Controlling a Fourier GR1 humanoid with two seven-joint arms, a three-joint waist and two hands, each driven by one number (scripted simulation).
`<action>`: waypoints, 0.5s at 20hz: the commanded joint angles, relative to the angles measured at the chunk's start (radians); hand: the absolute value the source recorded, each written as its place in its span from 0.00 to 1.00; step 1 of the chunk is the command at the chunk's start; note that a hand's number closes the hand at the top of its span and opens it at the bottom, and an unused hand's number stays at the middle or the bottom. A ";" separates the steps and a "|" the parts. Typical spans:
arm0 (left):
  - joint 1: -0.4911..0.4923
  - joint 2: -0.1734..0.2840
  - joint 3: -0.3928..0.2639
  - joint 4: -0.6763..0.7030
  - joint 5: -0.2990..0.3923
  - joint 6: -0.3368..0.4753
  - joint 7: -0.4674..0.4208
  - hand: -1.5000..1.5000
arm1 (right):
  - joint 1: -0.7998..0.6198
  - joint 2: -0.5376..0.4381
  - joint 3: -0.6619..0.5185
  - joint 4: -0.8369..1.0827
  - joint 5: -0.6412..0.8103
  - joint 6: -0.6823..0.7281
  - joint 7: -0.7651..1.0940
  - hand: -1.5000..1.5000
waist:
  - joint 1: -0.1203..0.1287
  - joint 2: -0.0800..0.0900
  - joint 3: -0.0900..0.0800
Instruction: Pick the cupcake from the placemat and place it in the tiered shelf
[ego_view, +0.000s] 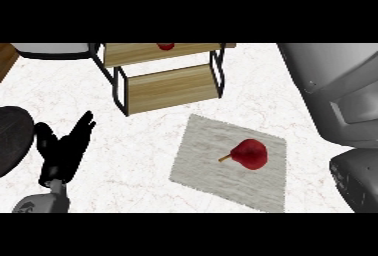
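The cupcake (251, 153) shows as a dark red rounded lump with a short brown stub, lying on its side on the grey woven placemat (214, 170) at centre right. The tiered shelf (171, 86), wooden boards in a black frame, stands at the back of the counter, beyond the placemat. A second red item (166, 46) sits on its upper board. My left hand (65, 145) rests open at the lower left, fingers up, well away from the cupcake. Of my right arm only a large grey forearm (336, 90) shows at the right edge; its hand is out of sight.
A dark round plate (11, 137) lies at the left edge beside my left hand. A white, dark-rimmed vessel (52, 50) stands at the back left next to the shelf. A dark grey arm part (356, 180) fills the lower right corner.
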 joint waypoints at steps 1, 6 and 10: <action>0.023 -0.009 0.012 0.054 0.016 -0.009 0.006 0.50 | 0.041 -0.044 -0.005 -0.011 0.021 -0.077 0.028 0.00 | -0.015 0.000 -0.006; 0.048 -0.002 0.017 0.045 0.019 -0.021 0.008 0.50 | 0.078 -0.183 -0.064 -0.055 -0.014 -0.070 0.040 0.00 | -0.020 -0.002 -0.006; 0.061 -0.014 0.013 0.072 -0.009 -0.010 -0.049 0.50 | 0.192 -0.242 -0.105 -0.146 -0.088 0.033 0.006 0.00 | -0.031 -0.004 -0.005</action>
